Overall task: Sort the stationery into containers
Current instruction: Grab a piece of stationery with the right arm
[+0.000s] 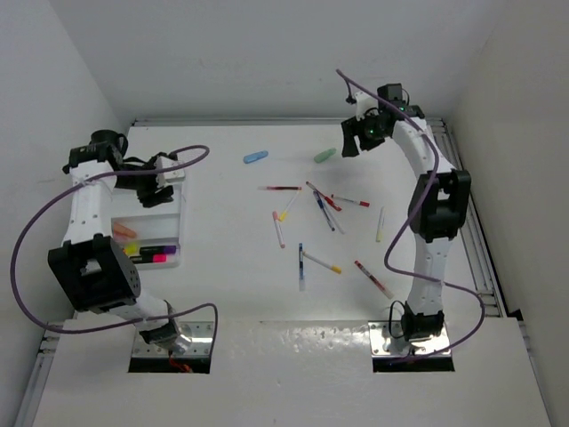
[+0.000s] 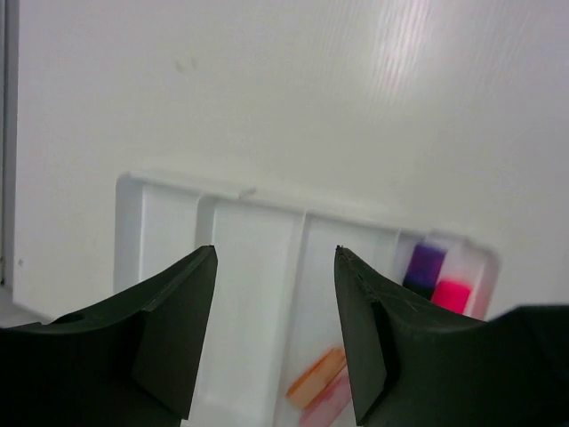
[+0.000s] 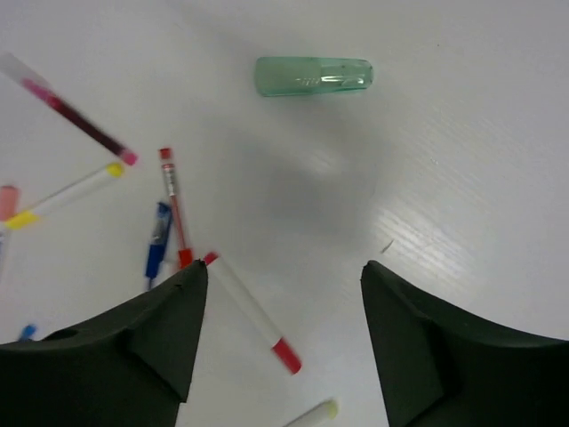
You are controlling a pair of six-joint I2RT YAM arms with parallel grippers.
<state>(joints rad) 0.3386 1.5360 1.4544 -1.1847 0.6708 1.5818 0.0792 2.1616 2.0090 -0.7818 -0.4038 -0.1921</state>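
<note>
Left gripper is hanging over the white tray, jaws standing apart with nothing between them. An orange highlighter is lying in a compartment below (pink- and purple-capped ones are sitting in the next). Right gripper is hovering wide and empty near the green highlighter. Loose pens are lying scattered on the table, with a blue highlighter well apart.

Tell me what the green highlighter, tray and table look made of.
Green highlighter: translucent glossy plastic; highlights streak its body.
Tray: smooth white plastic, likely moulded; thin walls divide it.
Table: white with faint grain lines; perhaps painted wood or laminate, unclear.
</note>
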